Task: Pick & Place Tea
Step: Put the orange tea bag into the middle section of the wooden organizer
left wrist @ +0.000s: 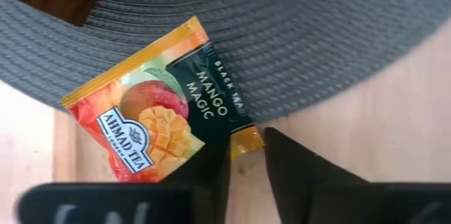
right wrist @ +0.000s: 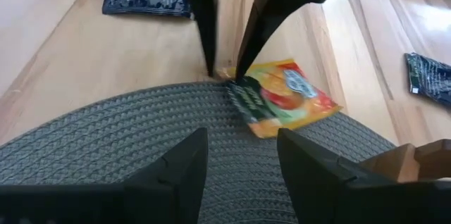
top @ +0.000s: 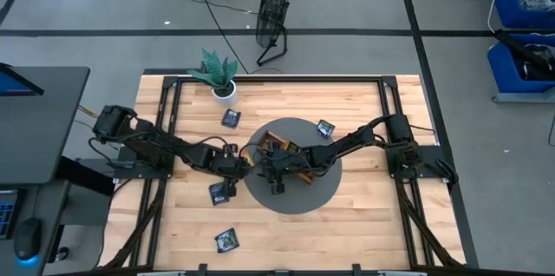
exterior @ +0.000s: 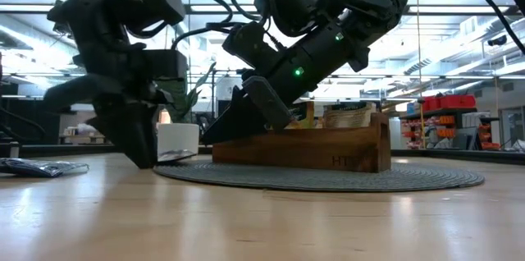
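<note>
Left gripper [left wrist: 246,155]: fingers narrowly parted around a corner of the mango tea sachet [left wrist: 158,111].
Mango tea sachet: lying half on the grey round mat [right wrist: 106,146], half on the wooden table [right wrist: 91,55].
Right gripper [right wrist: 239,157]: fingers apart, empty, over the mat near the sachet.
Wooden tray [exterior: 328,144]: on the mat.

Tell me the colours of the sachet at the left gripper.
Orange-yellow sachet with a dark green panel and mango picture; clearest in the left wrist view.
</note>
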Action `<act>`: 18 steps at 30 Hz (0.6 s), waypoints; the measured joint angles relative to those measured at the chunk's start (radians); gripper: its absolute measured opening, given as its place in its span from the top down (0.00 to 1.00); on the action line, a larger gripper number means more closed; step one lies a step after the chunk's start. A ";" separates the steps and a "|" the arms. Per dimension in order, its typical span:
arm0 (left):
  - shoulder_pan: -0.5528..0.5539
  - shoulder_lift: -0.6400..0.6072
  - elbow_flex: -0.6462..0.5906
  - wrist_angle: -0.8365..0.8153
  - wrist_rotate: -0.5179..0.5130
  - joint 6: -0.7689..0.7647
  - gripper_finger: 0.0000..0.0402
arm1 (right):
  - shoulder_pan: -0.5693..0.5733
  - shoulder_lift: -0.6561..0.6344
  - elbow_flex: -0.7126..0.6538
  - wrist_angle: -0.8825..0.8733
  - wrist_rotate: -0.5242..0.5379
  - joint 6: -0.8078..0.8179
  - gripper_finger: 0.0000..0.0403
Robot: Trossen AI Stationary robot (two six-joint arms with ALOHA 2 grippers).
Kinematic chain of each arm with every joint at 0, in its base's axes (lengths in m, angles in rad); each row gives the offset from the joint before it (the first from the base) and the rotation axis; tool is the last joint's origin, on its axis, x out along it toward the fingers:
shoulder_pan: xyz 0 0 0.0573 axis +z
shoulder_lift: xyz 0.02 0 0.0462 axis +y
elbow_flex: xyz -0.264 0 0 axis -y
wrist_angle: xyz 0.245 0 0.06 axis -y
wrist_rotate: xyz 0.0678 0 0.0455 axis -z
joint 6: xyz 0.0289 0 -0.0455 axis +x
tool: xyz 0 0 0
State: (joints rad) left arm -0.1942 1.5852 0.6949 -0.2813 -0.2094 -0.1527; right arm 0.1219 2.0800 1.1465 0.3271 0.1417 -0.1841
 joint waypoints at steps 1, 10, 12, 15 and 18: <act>0.004 0.000 0.000 0.001 -0.002 -0.001 0.81 | 0.000 0.000 0.000 0.000 0.000 0.000 0.55; 0.004 0.000 0.000 -0.002 0.018 0.017 0.99 | 0.000 0.000 0.000 0.000 0.000 0.000 0.55; -0.005 -0.004 -0.001 -0.005 0.020 0.031 0.99 | 0.000 0.000 0.000 0.000 0.000 -0.001 0.55; -0.017 -0.019 0.001 -0.022 0.015 0.041 0.99 | 0.005 0.000 0.000 0.000 -0.001 -0.019 0.55; -0.022 -0.038 0.012 -0.054 0.015 0.048 1.00 | 0.007 0.000 0.000 0.000 -0.003 -0.041 0.55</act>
State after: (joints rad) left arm -0.2161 1.5475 0.7070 -0.3351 -0.1944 -0.1048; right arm 0.1287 2.0796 1.1465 0.3271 0.1387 -0.2251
